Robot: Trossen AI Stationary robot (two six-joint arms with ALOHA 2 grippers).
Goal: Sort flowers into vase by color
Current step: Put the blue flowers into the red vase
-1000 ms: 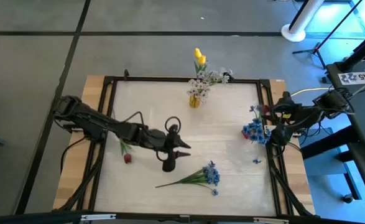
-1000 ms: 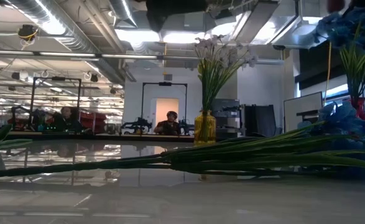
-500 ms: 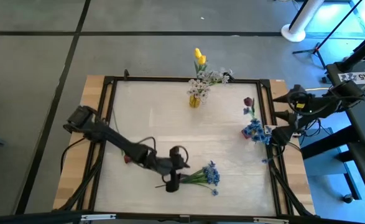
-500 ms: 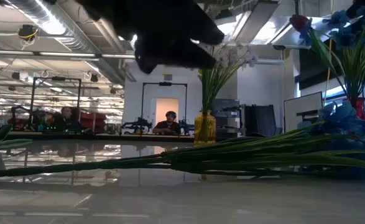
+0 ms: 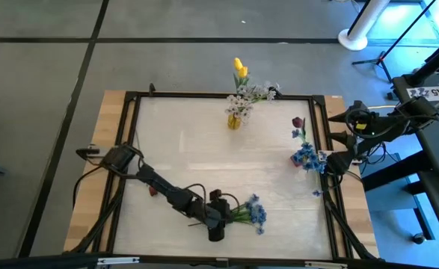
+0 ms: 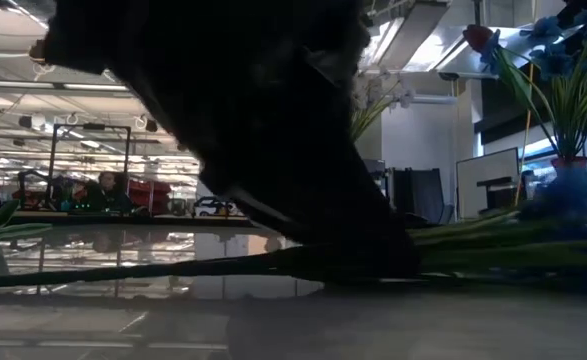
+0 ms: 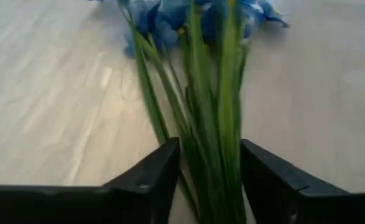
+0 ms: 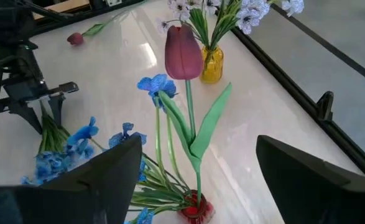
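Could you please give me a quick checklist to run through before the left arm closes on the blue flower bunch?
1. Left gripper open around stems: ok.
2. Blue flower bunch lying flat on the table: ok.
3. All stems between the fingers: cannot tell.
4. Right gripper open, clear of the left arm, by the red vase: ok.
5. Red vase already holds blue flowers and a dark red tulip: colours mixed, not ok.

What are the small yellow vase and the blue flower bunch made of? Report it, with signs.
Small yellow vase: probably tinted glass, glossy; light glows through it. Blue flower bunch, straddled by the open left gripper: likely plastic stems, smooth and uniformly green; petals perhaps fabric, matte. Right gripper idles aside.
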